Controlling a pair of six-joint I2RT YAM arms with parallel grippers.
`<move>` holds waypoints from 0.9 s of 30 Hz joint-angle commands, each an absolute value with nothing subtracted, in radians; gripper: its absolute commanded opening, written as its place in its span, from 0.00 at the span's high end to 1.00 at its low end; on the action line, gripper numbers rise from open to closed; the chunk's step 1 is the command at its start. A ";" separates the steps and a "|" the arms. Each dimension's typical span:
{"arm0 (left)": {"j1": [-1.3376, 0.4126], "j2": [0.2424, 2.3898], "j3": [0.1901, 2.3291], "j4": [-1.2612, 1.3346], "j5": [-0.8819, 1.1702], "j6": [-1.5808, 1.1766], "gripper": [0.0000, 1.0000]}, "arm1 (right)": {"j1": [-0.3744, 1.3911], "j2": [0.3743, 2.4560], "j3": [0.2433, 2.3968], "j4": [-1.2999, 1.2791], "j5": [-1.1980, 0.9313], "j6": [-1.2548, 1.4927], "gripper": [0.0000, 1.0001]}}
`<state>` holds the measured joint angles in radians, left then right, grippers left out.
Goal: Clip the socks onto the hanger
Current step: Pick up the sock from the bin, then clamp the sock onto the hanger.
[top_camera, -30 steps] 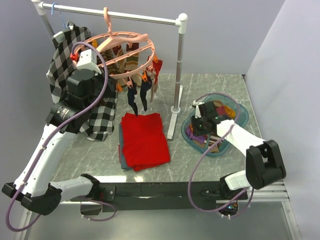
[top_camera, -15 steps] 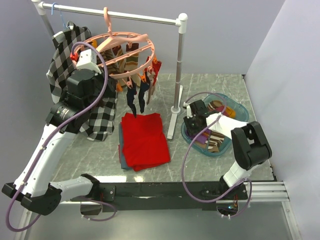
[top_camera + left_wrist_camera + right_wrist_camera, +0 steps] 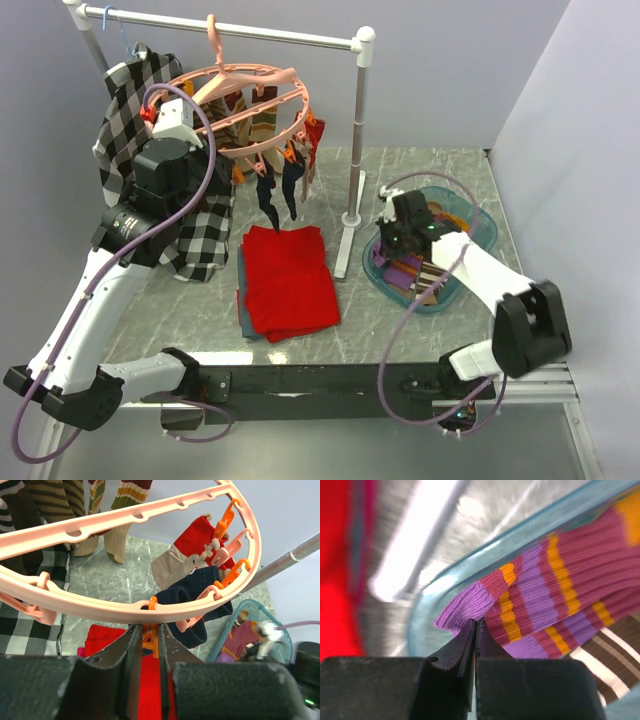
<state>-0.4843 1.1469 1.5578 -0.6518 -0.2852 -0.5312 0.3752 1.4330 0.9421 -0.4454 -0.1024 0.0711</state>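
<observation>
The salmon-pink round hanger (image 3: 240,95) hangs by its hook from the rail. Brown striped socks (image 3: 255,120), navy socks (image 3: 272,195) and a red sock (image 3: 315,135) are clipped to it. In the left wrist view my left gripper (image 3: 149,641) is shut on an orange clip (image 3: 150,642) under the hanger's ring (image 3: 125,611). My right gripper (image 3: 476,626) is shut on the cuff of a purple sock with orange stripes (image 3: 540,605). It holds it at the left rim of the teal basket (image 3: 475,218), where more socks (image 3: 430,285) lie.
A folded red cloth (image 3: 288,280) lies on the table below the hanger. A black-and-white checked shirt (image 3: 195,235) hangs at the left. The white rail stand's post (image 3: 355,150) and foot (image 3: 343,255) stand between the cloth and the basket.
My right arm swung its elbow in and back out, with the gripper staying over the basket's left part. The left arm has not moved. The navy socks swayed slightly.
</observation>
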 commanded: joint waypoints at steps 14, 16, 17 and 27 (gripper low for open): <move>-0.488 1.138 1.598 -0.614 -0.236 -0.520 0.81 | 0.434 1.137 1.204 -0.450 -0.435 0.320 1.00; -0.488 1.140 1.598 -0.611 -0.235 -0.523 0.81 | 0.486 1.135 1.236 -0.385 -0.478 0.380 1.00; -0.486 1.140 1.598 -0.607 -0.230 -0.523 0.81 | 0.506 1.137 1.244 -0.358 -0.492 0.405 1.00; -0.486 1.141 1.583 -0.584 -0.206 -0.541 0.82 | 0.768 1.311 1.347 0.121 -0.508 0.745 1.00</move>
